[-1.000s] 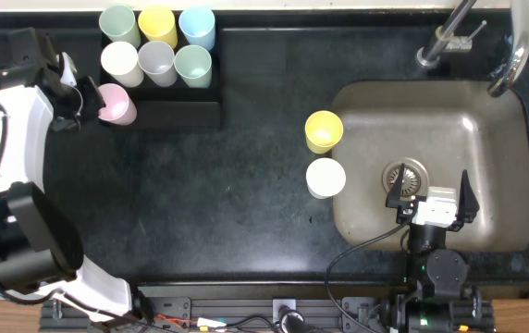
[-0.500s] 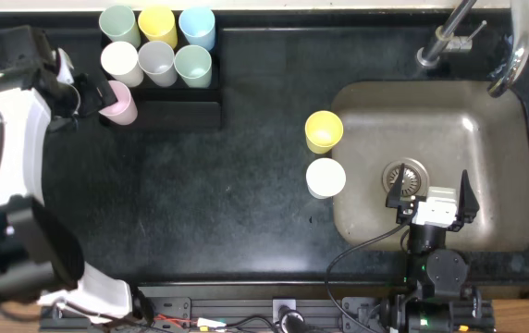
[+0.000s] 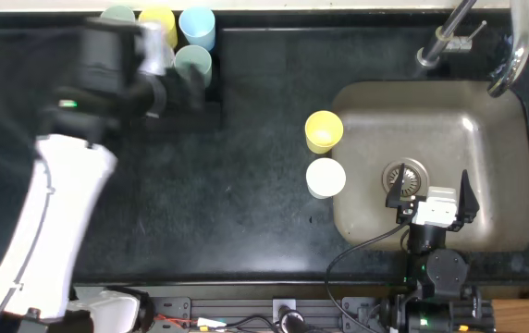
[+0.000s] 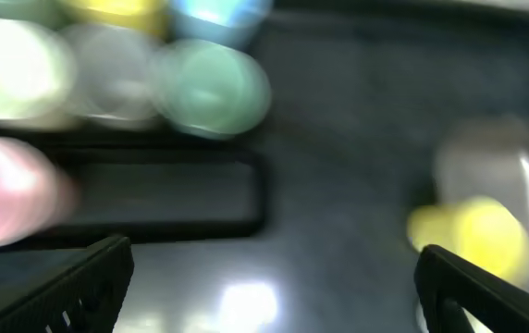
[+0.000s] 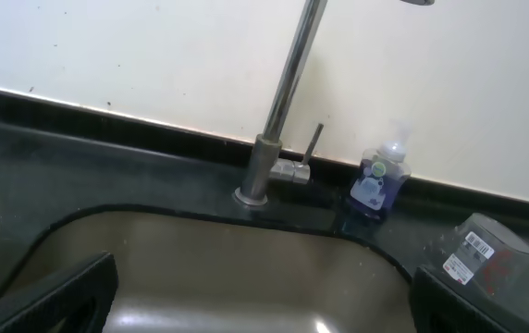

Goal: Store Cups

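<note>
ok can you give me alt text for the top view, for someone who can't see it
The left arm stretches over a black cup rack holding pastel cups at the counter's far left corner. A yellow cup and a white cup stand on the dark counter beside a steel sink, where the right gripper hangs with fingers open.

Yellow plastic cup [image 3: 324, 130]; white plastic cup [image 3: 326, 178]; pink plastic cup [image 4: 6, 192]; black speckled stone desk [image 3: 246, 213]; silver steel sink [image 3: 486, 120].
</note>
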`<state>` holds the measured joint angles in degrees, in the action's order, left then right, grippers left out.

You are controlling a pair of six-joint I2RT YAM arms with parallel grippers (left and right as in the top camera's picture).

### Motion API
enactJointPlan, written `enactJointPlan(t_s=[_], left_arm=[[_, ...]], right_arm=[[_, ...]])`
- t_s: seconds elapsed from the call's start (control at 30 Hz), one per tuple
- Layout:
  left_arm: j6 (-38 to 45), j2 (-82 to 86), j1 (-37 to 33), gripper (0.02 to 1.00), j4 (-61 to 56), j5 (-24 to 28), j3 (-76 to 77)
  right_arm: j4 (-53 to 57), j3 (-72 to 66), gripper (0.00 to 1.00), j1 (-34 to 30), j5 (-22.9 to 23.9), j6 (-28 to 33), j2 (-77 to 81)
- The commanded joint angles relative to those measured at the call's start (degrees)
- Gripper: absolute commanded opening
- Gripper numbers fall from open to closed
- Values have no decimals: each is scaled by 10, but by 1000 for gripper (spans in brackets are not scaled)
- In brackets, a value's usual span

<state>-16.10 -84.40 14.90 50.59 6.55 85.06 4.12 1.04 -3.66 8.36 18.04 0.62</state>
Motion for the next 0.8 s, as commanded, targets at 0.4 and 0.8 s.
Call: enactJointPlan(t_s=[0.4, 0.8], left_arm=[[-123, -81, 313, 1000, -21, -122, 6], [-213, -171, 309, 1000, -37, -101, 76]], right_arm=[[-3, -8, 998, -1, 0, 0, -4], [-3, -8, 998, -1, 0, 0, -4]])
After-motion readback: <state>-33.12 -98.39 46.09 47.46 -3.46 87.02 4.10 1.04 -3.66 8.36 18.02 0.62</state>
